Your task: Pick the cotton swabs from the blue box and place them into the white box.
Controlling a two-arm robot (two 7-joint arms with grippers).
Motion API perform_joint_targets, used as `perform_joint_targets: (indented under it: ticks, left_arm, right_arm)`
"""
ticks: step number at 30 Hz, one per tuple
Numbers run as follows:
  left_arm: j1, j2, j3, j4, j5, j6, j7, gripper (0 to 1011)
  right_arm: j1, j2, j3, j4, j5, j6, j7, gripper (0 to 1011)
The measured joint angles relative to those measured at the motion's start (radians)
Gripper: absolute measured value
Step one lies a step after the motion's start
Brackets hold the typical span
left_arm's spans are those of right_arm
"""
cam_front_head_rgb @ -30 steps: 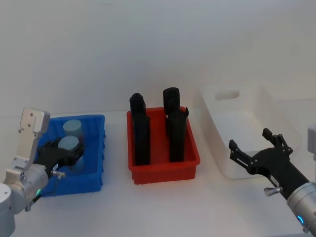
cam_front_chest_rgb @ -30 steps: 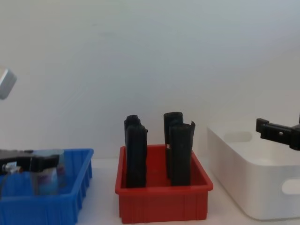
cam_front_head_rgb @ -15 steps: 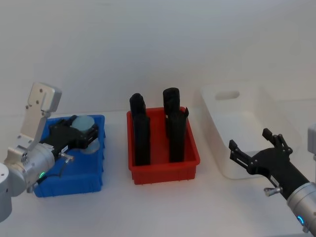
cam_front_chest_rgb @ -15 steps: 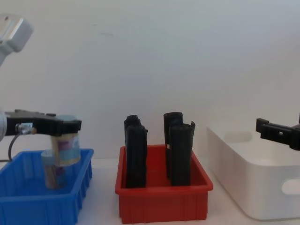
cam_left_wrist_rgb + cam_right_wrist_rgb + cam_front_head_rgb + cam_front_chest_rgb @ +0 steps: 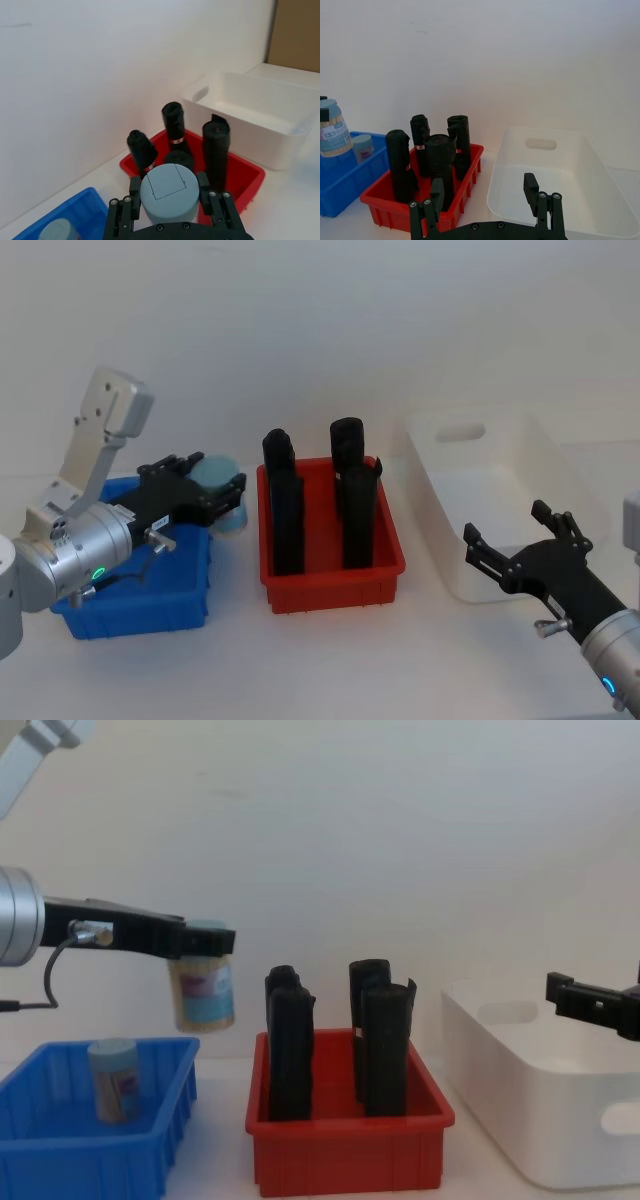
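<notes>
My left gripper point(image 5: 222, 496) is shut on one jar of cotton swabs point(image 5: 203, 988), a clear jar with a pale teal lid point(image 5: 167, 192). The jar hangs in the air over the gap between the blue box point(image 5: 130, 585) and the red bin. A second jar point(image 5: 113, 1080) stands upright inside the blue box point(image 5: 90, 1145) and is also seen far off as the jar point(image 5: 363, 146). The white box point(image 5: 500, 500) sits at the right. My right gripper point(image 5: 505, 523) hovers open near the white box's front edge, with nothing between its fingers point(image 5: 530, 187).
A red bin point(image 5: 330, 545) with several tall black upright rolls point(image 5: 385, 1045) stands between the blue box and the white box point(image 5: 545, 1120). A plain white wall rises behind the table.
My left gripper has lifted the jar out of the blue box and carried it up and to the right, toward the red bin. The right arm has not moved.
</notes>
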Motion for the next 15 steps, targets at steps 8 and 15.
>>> perform_joint_targets:
  ticks: [8, 15]
  left_arm:
    - [-0.020, -0.004, 0.010, -0.029, -0.018, 0.034, -0.093, 673]
    - [-0.031, -0.008, 0.016, -0.044, -0.029, 0.053, -0.139, 673]
  right_arm:
    - [0.000, 0.000, 0.000, 0.000, 0.000, 0.000, 0.000, 1002]
    - [0.000, 0.000, 0.000, 0.000, 0.000, 0.000, 0.000, 1002]
